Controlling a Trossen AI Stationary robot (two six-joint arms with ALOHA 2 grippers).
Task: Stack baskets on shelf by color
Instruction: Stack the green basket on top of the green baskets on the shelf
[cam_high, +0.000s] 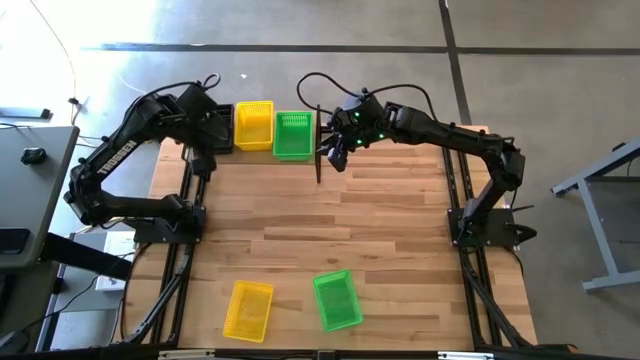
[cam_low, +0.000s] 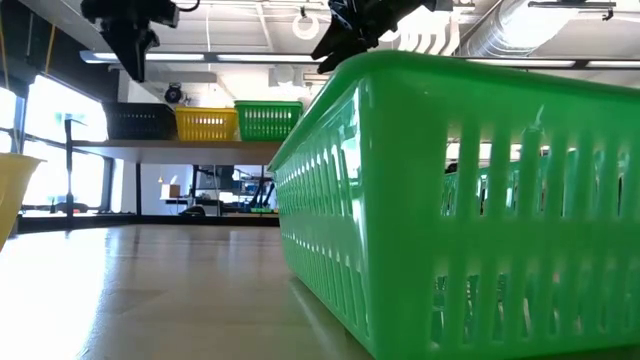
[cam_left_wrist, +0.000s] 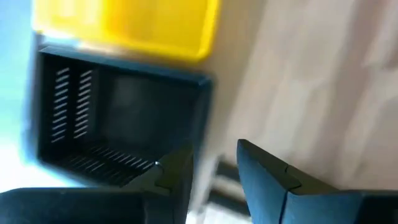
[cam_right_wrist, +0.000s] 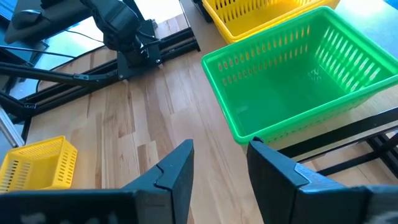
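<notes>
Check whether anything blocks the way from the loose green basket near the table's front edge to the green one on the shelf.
Nothing visible does. Bare tabletop lies between the loose green basket and the green basket on the shelf. The right gripper, open, hangs just beside that shelf basket; the loose yellow basket sits off to the side.

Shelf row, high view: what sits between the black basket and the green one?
A yellow basket sits between the black basket and green basket; the low view shows the same order.

The shelf at the table's far edge carries a black basket, a yellow basket and a green basket side by side, upright. A second yellow basket and a second green basket lie near the front edge.
</notes>
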